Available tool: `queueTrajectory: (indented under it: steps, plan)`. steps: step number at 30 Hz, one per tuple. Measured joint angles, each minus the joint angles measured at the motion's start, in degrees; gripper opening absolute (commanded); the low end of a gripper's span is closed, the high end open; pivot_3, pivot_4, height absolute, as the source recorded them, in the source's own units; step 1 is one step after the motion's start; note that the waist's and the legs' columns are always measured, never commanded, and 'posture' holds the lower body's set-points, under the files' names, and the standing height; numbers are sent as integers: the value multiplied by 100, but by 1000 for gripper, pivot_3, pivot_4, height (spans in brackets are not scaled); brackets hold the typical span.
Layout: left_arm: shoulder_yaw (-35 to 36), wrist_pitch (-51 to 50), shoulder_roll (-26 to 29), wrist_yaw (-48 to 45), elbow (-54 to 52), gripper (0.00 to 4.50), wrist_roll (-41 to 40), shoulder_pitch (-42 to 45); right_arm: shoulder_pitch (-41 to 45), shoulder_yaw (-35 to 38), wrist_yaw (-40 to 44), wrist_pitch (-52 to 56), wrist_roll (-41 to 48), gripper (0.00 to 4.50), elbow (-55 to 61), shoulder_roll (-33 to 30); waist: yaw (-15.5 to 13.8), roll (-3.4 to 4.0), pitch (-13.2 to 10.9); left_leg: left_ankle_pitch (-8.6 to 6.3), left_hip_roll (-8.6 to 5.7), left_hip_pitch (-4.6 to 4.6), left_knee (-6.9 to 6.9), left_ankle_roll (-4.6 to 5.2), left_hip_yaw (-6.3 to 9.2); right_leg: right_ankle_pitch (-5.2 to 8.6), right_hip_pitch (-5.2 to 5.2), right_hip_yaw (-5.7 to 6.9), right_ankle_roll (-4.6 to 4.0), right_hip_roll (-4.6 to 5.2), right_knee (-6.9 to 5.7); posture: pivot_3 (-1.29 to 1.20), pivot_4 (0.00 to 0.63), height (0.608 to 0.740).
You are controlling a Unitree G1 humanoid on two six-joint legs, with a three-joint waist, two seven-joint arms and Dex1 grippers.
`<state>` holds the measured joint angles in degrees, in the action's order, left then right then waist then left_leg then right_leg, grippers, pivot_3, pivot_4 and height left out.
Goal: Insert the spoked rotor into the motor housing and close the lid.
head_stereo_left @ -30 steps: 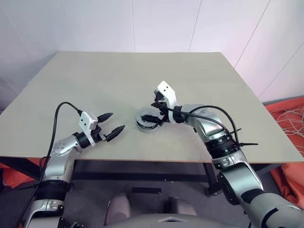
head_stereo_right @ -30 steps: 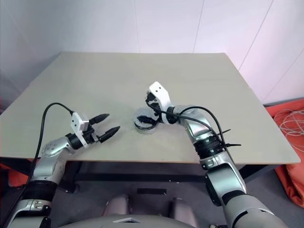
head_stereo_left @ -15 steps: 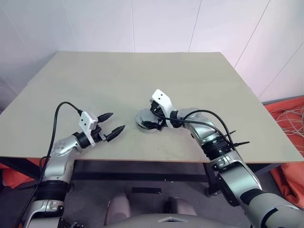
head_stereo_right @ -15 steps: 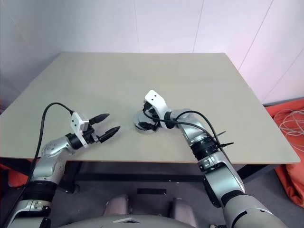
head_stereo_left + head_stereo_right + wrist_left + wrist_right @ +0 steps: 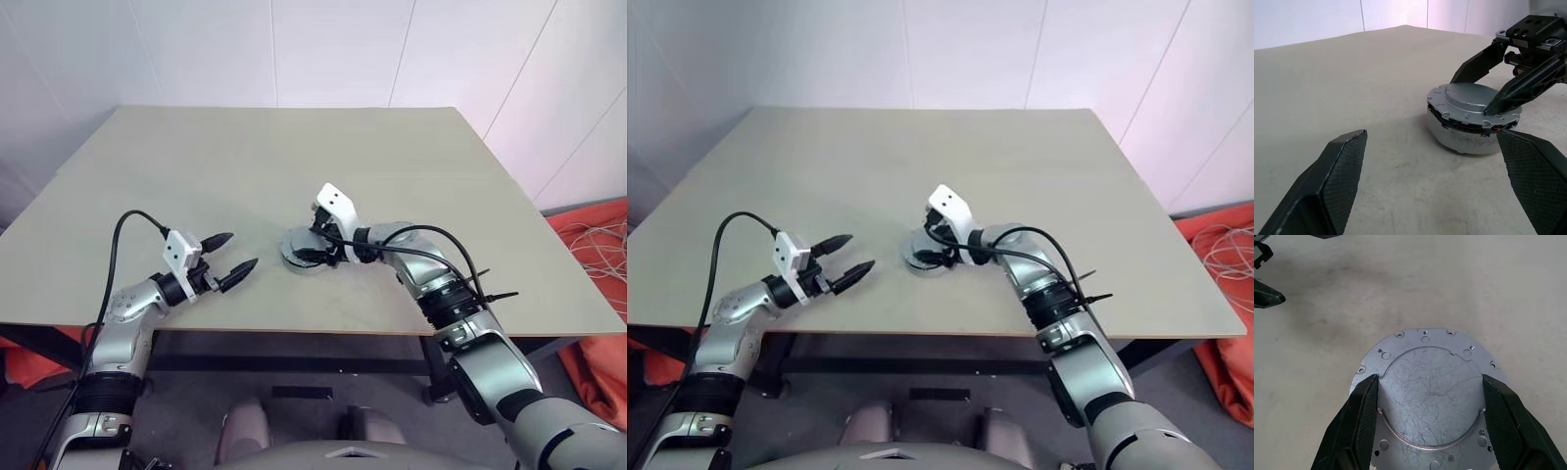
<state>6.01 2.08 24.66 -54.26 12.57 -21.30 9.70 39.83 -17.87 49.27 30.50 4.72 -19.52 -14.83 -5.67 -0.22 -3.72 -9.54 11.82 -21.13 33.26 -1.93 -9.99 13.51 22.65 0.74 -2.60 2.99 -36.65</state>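
Mid-table, the lid (image 5: 1474, 105) sits on the motor housing (image 5: 1462, 137). Right gripper (image 5: 1427, 396) grasps the lid's raised centre; left gripper (image 5: 231, 262) hangs released, well apart. Best press level, rim seated evenly all round.

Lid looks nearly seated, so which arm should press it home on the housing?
Right. Its end effector already straddles the lid on the motor housing; the left end effector hangs open, well aside.

A bare lab corner: plain worktable (image 5: 294, 157), white panel walls (image 5: 333, 49), loose cables (image 5: 598, 245).
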Motion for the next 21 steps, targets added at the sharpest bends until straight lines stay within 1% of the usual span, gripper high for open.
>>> queueTrajectory:
  steps: [5,21]
  plan:
    - [0,0,0,-11,1,4500,0,2,78,-84,104,-40,-100,3127,0,-86,-6,0,0,0,0,-1,0,0,0,0,0,0,0,0,0,0,0,740]
    - [0,0,0,-19,1,4500,0,7,119,-184,116,23,-295,3127,-2,-82,-1,0,0,0,0,-1,0,0,0,0,1,0,0,0,1,0,0,740]
